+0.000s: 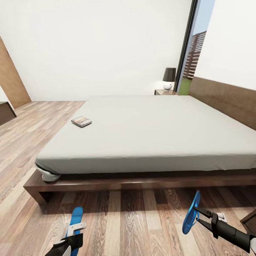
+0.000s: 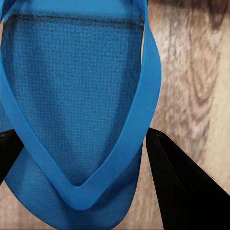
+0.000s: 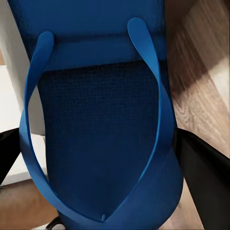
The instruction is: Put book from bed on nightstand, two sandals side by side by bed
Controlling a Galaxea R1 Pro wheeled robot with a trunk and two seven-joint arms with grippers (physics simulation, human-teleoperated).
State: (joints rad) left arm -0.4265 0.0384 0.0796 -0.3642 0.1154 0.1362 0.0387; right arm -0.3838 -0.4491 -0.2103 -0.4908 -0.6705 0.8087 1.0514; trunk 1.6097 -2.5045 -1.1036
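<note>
The bed (image 1: pixel 149 131) takes the middle of the room, its mattress running out toward one o'clock and its dark frame edge crossing at the near side. A nightstand (image 1: pixel 164 92) stands at its far corner at about one o'clock, carrying a dark-shaded lamp (image 1: pixel 169 78). The book (image 1: pixel 81 121) lies flat on the mattress at eleven o'clock, untouched.

The sandal step is in hand. The left claw (image 1: pixel 75 227) is clamped on a blue sandal (image 1: pixel 75 217) at seven o'clock, held low and about level over the floor (image 1: pixel 124 220). The right claw (image 1: pixel 199 217) is clamped on the other sandal (image 1: pixel 191 213) at five o'clock, tilted on edge.

Judged next: level the right sandal, set both down close together beside the frame. Nothing obstructs the floor strip; a dark cabinet corner (image 1: pixel 249 220) sits near the right arm.
</note>
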